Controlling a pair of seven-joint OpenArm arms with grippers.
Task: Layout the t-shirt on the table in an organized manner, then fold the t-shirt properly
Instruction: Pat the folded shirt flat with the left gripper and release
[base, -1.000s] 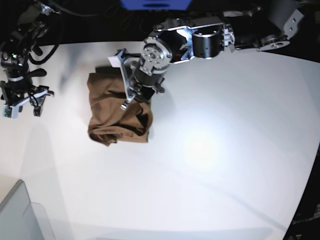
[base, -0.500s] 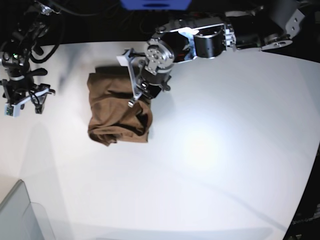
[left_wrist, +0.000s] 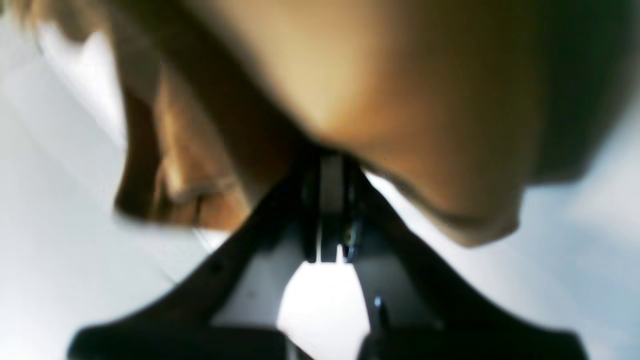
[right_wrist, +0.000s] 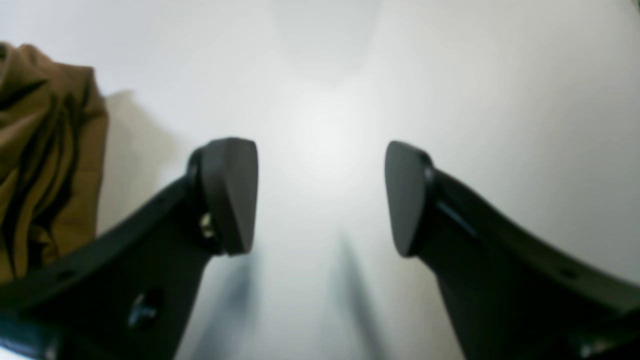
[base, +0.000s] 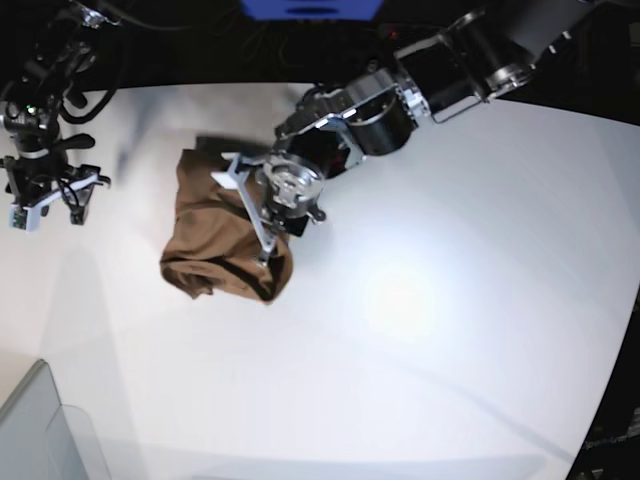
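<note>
The brown t-shirt (base: 205, 235) lies bunched in a crumpled heap on the white table (base: 450, 330), left of centre. My left gripper (base: 266, 252) reaches in from the upper right and is shut on the t-shirt's right-hand edge. In the left wrist view the gripper (left_wrist: 330, 167) has its jaws pressed together, with the t-shirt (left_wrist: 400, 90) draped over them and lifted a little off the table. My right gripper (base: 48, 212) hovers at the table's far left, apart from the cloth. Seen from the right wrist, that gripper (right_wrist: 320, 197) is open with nothing in it, and the t-shirt (right_wrist: 40, 150) is at the left.
A grey translucent bin corner (base: 40, 430) sits at the bottom left. The table's curved edge (base: 625, 330) runs down the right side. Dark equipment and cables stand beyond the far edge.
My left arm has swung down and to the left, dragging the t-shirt's held edge with it. The heap has shifted slightly the same way. The right arm has stayed put.
</note>
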